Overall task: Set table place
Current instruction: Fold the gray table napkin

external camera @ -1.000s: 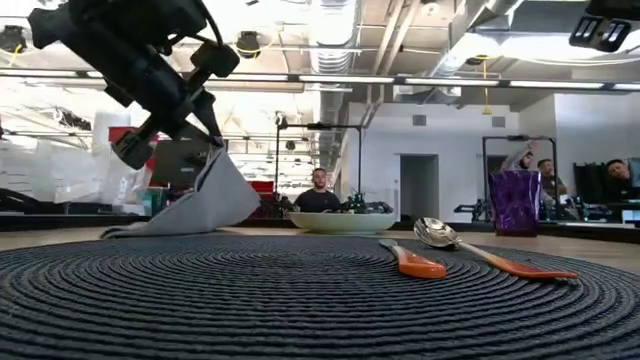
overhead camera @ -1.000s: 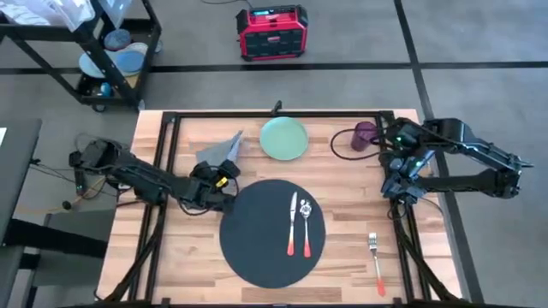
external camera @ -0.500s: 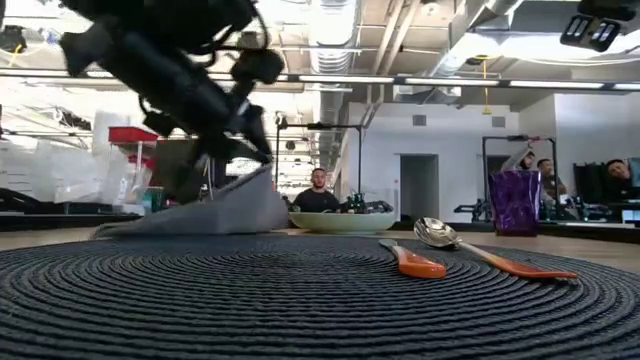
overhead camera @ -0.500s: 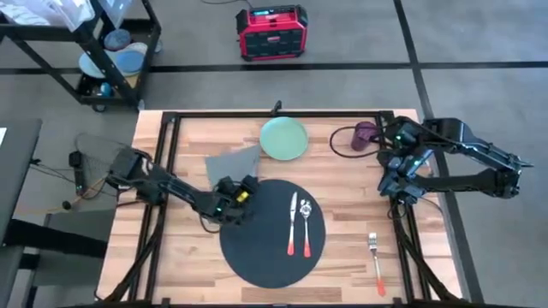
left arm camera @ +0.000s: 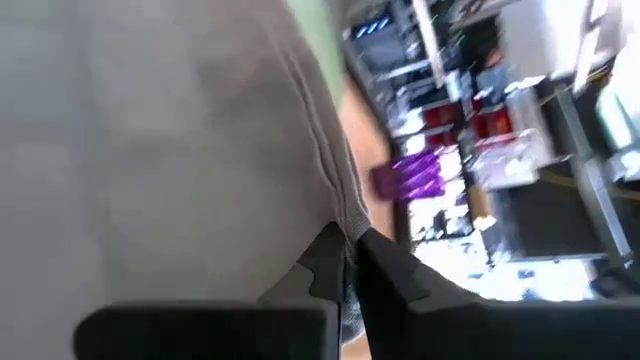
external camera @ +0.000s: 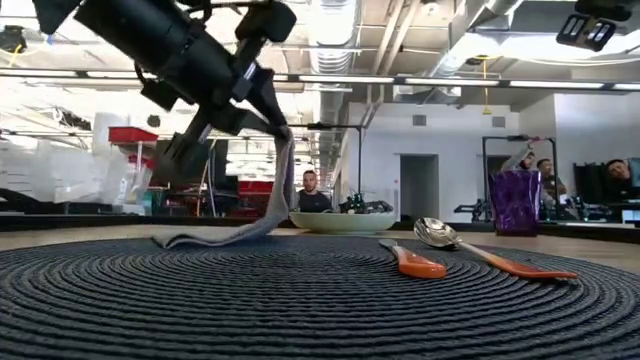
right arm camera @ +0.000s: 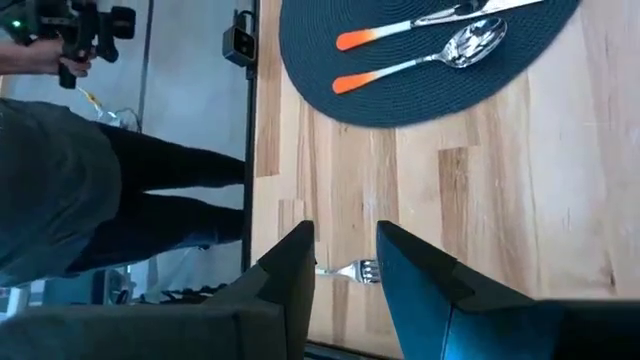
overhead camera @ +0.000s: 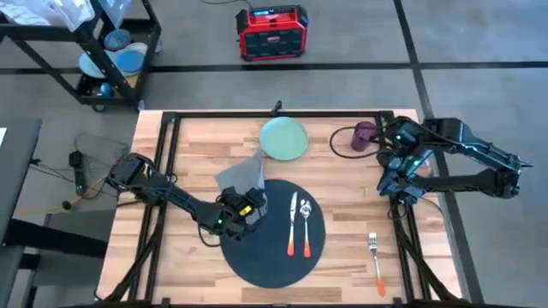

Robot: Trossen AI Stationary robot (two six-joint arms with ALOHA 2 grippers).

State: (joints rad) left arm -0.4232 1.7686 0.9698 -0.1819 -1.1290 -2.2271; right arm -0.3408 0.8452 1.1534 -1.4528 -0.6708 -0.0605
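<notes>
Left gripper (overhead camera: pixel 249 208): clamped on the grey rectangular cloth napkin (overhead camera: pixel 243 175), one edge lifted, the rest still lying on the table at the upper left edge of the large round black-grey woven placemat (overhead camera: pixel 274 257), frame centre.
Right gripper (right arm camera: pixel 345 262): fingers parted, empty, frame right.
Implication: napkin placement near.
Light-wood plank table (overhead camera: pixel 342 257): beneath.

From above, the left gripper (overhead camera: pixel 248 208) covers part of the placemat (overhead camera: pixel 272 257) at centre frame. Its wrist view is mostly blurred grey napkin (left arm camera: pixel 160 150), the purple cup (left arm camera: pixel 418 176) a smear. In the low view the placemat runs off the bottom edge — the fork stays hidden.
</notes>
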